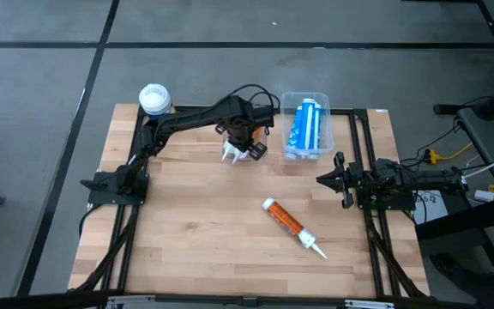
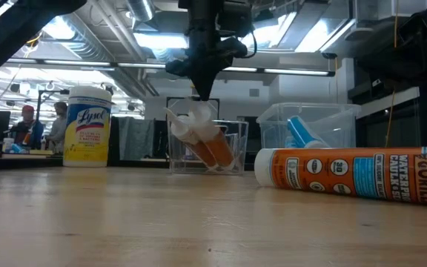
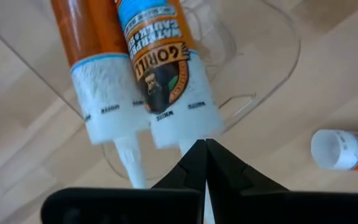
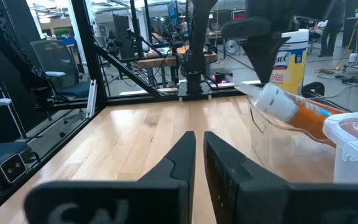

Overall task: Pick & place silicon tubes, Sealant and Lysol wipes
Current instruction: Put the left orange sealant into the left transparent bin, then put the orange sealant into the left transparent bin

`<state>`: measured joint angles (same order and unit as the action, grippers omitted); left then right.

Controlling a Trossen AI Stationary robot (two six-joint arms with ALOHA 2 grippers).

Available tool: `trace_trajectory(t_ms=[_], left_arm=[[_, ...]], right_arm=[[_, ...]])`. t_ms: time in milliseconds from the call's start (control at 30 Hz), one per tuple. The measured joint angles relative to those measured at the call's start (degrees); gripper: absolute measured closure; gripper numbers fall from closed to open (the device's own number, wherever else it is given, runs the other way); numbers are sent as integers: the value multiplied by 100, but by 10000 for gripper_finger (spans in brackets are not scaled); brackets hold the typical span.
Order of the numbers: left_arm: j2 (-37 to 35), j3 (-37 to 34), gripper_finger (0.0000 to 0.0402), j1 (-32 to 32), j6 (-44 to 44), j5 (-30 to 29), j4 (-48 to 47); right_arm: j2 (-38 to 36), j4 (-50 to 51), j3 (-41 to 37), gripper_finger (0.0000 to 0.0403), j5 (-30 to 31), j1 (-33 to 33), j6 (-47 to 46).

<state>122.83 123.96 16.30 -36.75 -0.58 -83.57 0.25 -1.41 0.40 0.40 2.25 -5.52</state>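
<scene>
The Lysol wipes canister (image 1: 153, 99) is stood upright at the far left corner of the surface (image 1: 204, 232), beside the left arm's base, apparently not yet dealt with. Just to its right along the far edge, the left gripper (image 1: 241, 144) is held directly over a small clear bin (image 2: 207, 145), in which two orange Gorilla sealant tubes (image 3: 135, 68) are leaned with their white nozzles upward. The jaws are shut, pressed together with their tips right at the nozzle of one tube; whether that nozzle is pinched cannot be told from the wrist view. The tubes are likely propped nozzle-up so that they can be set in or lifted by their thin ends.

Farther right at the far edge, a second clear bin (image 1: 308, 127) is seen holding blue-and-white tubes (image 1: 304, 127), presumably sorted apart from the orange ones. Nearer the middle of the surface, towards the near edge, one more Gorilla sealant tube (image 1: 292, 227) is left lying on its side, apparently the next piece to be collected.

At the right edge, the right gripper (image 1: 331, 178) is parked well above the surface with its jaws nearly closed on nothing, kept well apart from the working arm.
</scene>
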Motion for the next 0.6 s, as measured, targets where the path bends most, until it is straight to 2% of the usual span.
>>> trace_trajectory(t_ms=[600], left_arm=[[-11,188,397,11,2,16,216]], right_arm=[[-2,0,0,368,0,1,0]])
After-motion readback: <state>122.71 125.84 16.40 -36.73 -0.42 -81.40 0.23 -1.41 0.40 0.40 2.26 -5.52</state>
